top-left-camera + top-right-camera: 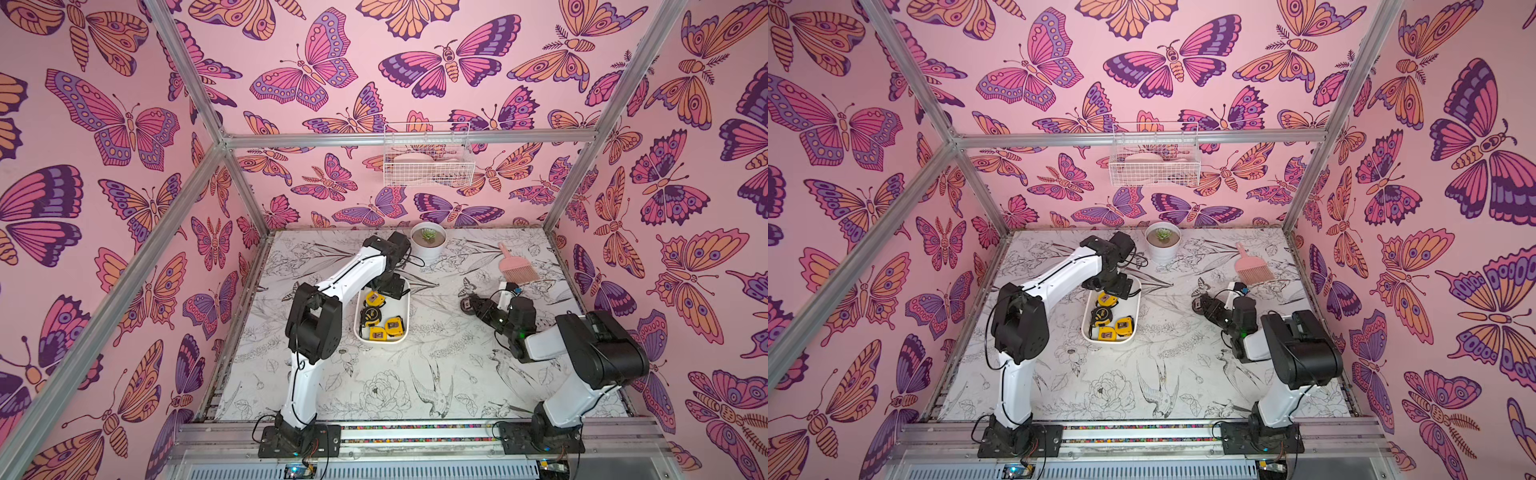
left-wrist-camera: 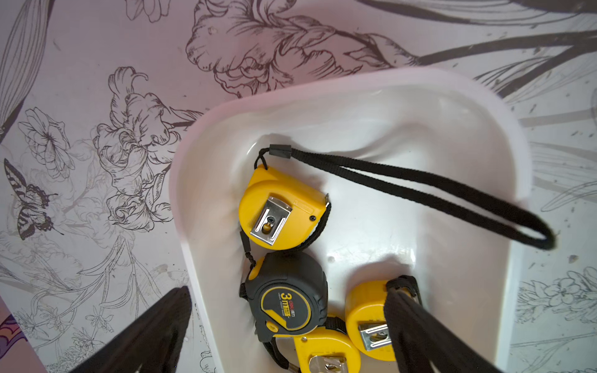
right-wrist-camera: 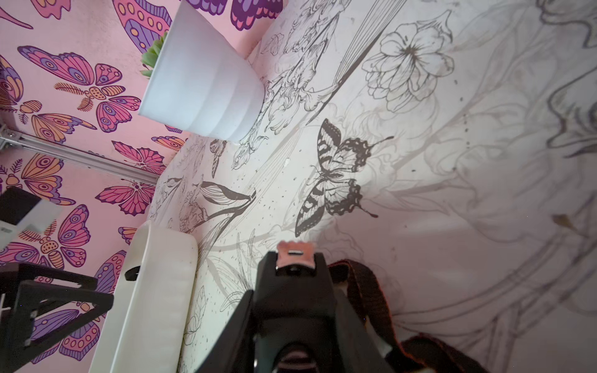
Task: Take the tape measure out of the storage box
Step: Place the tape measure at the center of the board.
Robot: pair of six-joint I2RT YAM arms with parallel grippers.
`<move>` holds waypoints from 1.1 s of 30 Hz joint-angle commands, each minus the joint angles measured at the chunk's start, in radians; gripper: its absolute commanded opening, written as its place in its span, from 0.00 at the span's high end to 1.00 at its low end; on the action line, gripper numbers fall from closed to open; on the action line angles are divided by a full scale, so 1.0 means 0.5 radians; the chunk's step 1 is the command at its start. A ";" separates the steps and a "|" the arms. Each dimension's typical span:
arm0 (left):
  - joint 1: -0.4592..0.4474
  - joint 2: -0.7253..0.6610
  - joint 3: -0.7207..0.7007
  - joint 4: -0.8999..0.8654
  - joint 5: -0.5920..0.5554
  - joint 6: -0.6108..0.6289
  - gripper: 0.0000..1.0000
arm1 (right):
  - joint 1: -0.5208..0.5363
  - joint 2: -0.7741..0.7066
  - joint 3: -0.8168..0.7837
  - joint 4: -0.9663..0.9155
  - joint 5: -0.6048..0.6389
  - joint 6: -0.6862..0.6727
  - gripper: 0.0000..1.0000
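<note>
The storage box (image 1: 404,305) sits on the table (image 1: 374,395) left of centre, about midway between the near and far edges. It contains four units: a yellow tape measure (image 2: 281,210) lying clip side up toward the far end, a black tape measure (image 2: 287,300) touching it, and a second yellow tape measure (image 2: 365,310) and a third yellow tape measure (image 2: 323,352) toward the near end. The left gripper (image 2: 292,287) hangs above the box with its jaws fully apart and nothing between them, a posture suited to descending onto one housing. One finger (image 2: 151,326) is over the table outside the box wall, so recentring is probably required before lowering. The black strap (image 2: 420,190) of the clip-up unit trails across the box floor, and its loop reaches over the rim, where it could snag during a lift. The right gripper (image 3: 294,284) lies low over the table between the box and the right edge. Its jaws are clamped on what appears to be a dark tape measure (image 3: 295,253) outside the box, though the close view leaves this uncertain.
</note>
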 commanded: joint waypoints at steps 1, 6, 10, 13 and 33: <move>0.039 0.071 -0.048 -0.065 -0.013 -0.023 0.00 | -0.017 0.030 0.027 -0.286 0.037 -0.079 0.66; 0.039 0.121 -0.025 -0.040 0.024 0.013 0.00 | -0.019 -0.158 0.086 -0.659 0.152 -0.253 0.48; 0.039 0.183 0.011 -0.028 0.026 0.057 0.01 | -0.020 -0.255 0.132 -0.839 0.169 -0.284 0.37; 0.039 0.230 0.039 -0.025 0.046 0.064 0.00 | -0.019 -0.360 0.151 -0.956 0.200 -0.294 0.26; 0.013 0.482 0.142 0.024 0.013 -0.020 0.00 | -0.017 -1.269 0.185 -1.442 0.393 -0.433 0.01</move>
